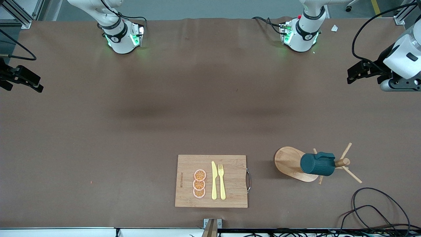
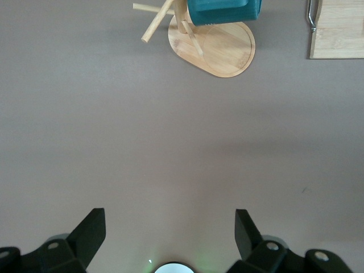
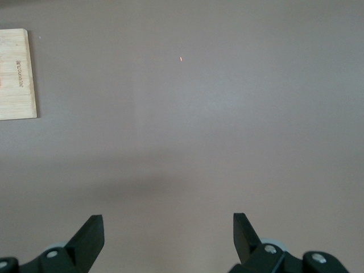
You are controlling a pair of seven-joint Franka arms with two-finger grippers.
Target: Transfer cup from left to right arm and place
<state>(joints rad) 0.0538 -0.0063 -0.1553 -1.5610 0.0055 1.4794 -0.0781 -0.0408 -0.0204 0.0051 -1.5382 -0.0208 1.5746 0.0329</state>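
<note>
Overhead, from the front view, the cup (image 1: 316,164) is hanging on its side on a peg of the wooden peg rack (image 1: 291,163), toward the left arm's end of the table (image 1: 131,131) and near the front camera, its handle turned upward. Neither arm is touching it, so by my judgement the task is only starting: the pick-up by the left arm is the step in hand. The left tool (image 1: 360,70) is hovering over the table's edge at its own end, well apart from the cup; the right tool (image 1: 19,79) is waiting over the opposite edge. Beside the rack, toward the right arm's end, a cutting board (image 1: 230,164) is carrying three orange slices (image 1: 199,184), a yellow knife (image 1: 214,180) and a yellow fork (image 1: 221,181). In the left wrist view, the left tool's (image 2: 170,233) jaws are standing wide apart with nothing between them, and the cup (image 2: 224,10), the rack base (image 2: 219,48) and a corner of the board (image 2: 338,34) are showing past bare table. The next move is likely calling for a reach to the cup and a lift along the peg, minding the neighbouring pegs (image 2: 153,25) that are sticking out around it. In the right wrist view, the right tool's (image 3: 168,236) jaws are likewise standing apart and empty, with only the board's edge (image 3: 17,74) showing.
</note>
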